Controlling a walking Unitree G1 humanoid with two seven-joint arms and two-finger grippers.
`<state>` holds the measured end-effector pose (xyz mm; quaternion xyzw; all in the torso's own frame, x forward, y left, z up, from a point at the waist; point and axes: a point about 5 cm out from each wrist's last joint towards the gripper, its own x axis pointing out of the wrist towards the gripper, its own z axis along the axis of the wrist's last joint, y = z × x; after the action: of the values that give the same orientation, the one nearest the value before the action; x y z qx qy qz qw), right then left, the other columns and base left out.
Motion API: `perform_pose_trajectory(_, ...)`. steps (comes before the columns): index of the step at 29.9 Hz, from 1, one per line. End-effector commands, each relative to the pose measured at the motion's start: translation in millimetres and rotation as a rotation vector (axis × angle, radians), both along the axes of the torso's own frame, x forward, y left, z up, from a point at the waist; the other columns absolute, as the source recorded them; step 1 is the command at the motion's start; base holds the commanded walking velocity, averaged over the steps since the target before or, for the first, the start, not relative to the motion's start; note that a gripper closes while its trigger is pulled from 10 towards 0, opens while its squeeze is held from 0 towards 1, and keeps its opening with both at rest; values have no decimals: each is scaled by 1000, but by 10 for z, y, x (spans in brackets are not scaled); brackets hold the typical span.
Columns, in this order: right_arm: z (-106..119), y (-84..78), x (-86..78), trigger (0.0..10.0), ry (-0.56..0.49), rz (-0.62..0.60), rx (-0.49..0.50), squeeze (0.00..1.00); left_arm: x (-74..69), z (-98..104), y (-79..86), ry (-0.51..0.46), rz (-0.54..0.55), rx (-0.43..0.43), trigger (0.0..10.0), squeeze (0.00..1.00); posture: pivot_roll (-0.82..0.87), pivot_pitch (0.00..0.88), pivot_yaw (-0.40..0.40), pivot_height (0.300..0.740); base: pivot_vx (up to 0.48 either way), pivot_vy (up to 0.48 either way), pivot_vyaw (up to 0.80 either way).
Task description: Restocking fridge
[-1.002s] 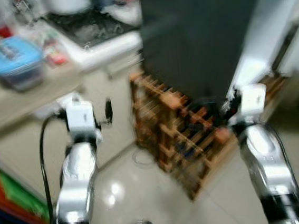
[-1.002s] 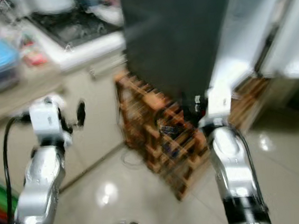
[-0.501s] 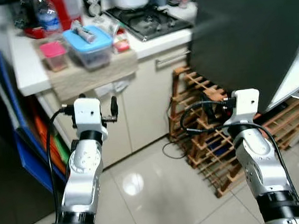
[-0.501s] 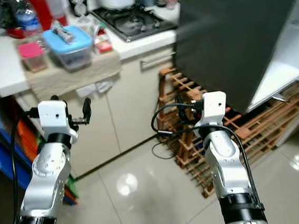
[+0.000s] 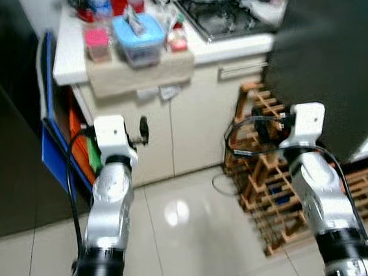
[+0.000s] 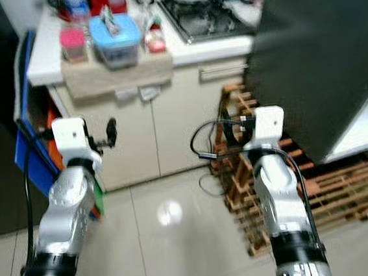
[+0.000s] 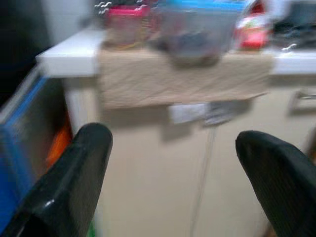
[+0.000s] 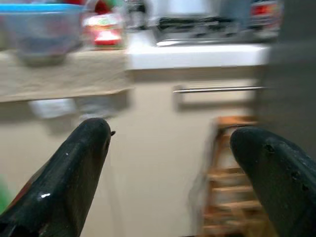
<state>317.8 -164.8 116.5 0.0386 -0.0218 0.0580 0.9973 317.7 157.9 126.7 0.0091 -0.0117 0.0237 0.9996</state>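
A blue-lidded clear container (image 5: 138, 37) and a smaller pink-lidded tub (image 5: 97, 43) sit on a beige cloth on the white counter (image 5: 69, 58), with a red packet (image 5: 176, 43) beside them. The dark fridge door (image 5: 333, 65) stands at the right. Both arms are raised in front of the cabinet. My left gripper (image 7: 173, 163) is open and holds nothing, facing the counter's front below the containers. My right gripper (image 8: 168, 168) is also open and holds nothing, facing the cabinet drawer handle (image 8: 217, 90).
A wooden wine rack (image 5: 280, 187) stands on the tiled floor between the cabinet and the fridge, with a cable looped by it. Blue and orange boards (image 5: 57, 140) lean against the cabinet's left side. A gas hob (image 5: 234, 17) lies on the counter's right part.
The camera has swung left, so the counter and containers now sit nearer the middle and the fridge door further right. Both arms keep the same raised pose with fingers apart.
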Motion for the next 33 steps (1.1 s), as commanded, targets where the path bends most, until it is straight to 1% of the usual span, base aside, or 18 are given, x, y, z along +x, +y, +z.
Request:
perform_pose_trajectory(1,29,-98,16,10000,-15,-25,-24,0,46,85,-82,-35,-19,10,10000,0,-24,0,-5,740,244,-412,544)
perform_pose_trajectory(4,11,-62,25,10000,-7,-6,-35,0,54,104,-93,-49,-29,34,10000,0,-24,0,-5,740,0,0,508)
perform_pose_trajectory(7,7,-43,53,10000,4,-14,-22,0,61,135,-87,-66,-24,69,10000,0,-16,0,-7,740,0,0,494)
perform_pose_trajectory(9,29,-30,60,10000,-12,-19,-26,0,58,171,-84,-88,-44,86,10000,0,-16,0,-7,740,0,0,0)
perform_pose_trajectory(10,29,-30,60,10000,-12,-19,-26,0,58,171,-84,-88,-44,86,10000,0,-16,0,-7,740,0,0,0)
perform_pose_trajectory(11,31,-22,60,10000,-14,-20,-19,0,51,204,-65,-115,-50,85,10000,0,-16,0,-7,740,0,0,0)
perform_pose_trajectory(13,34,-20,61,10000,-16,-21,-21,0,53,221,-54,-127,-51,76,10000,0,-17,0,-5,740,296,0,0)
perform_pose_trajectory(17,35,2,65,10000,-24,-17,-22,0,89,261,7,-137,-9,54,10000,0,-16,0,-7,740,480,0,0)
perform_pose_trajectory(22,39,18,80,10000,-26,-11,-22,0,94,300,6,-160,-1,49,10000,0,-20,0,-8,740,464,0,0)
perform_pose_trajectory(23,42,23,83,10000,-28,-9,-19,0,94,314,4,-171,0,33,10000,0,-20,0,-8,740,454,0,0)
perform_pose_trajectory(24,94,43,82,10000,-78,-14,4,0,88,347,1,-197,-2,13,10000,0,-25,0,-5,740,442,0,0)
perform_pose_trajectory(25,110,60,83,10000,-95,-14,6,0,86,359,-2,-206,-3,8,10000,0,-25,0,-5,740,439,0,0)
perform_pose_trajectory(29,114,79,95,10000,-101,-42,6,0,85,376,0,-216,-1,19,10000,0,-26,0,-4,740,433,0,0)
perform_pose_trajectory(31,107,89,98,10000,-99,-38,-25,0,84,386,9,-220,2,22,10000,0,-26,0,-6,740,431,0,0)
perform_pose_trajectory(33,105,92,99,10000,-98,-35,-31,0,84,386,10,-221,2,22,10000,0,-26,0,-6,740,431,0,0)
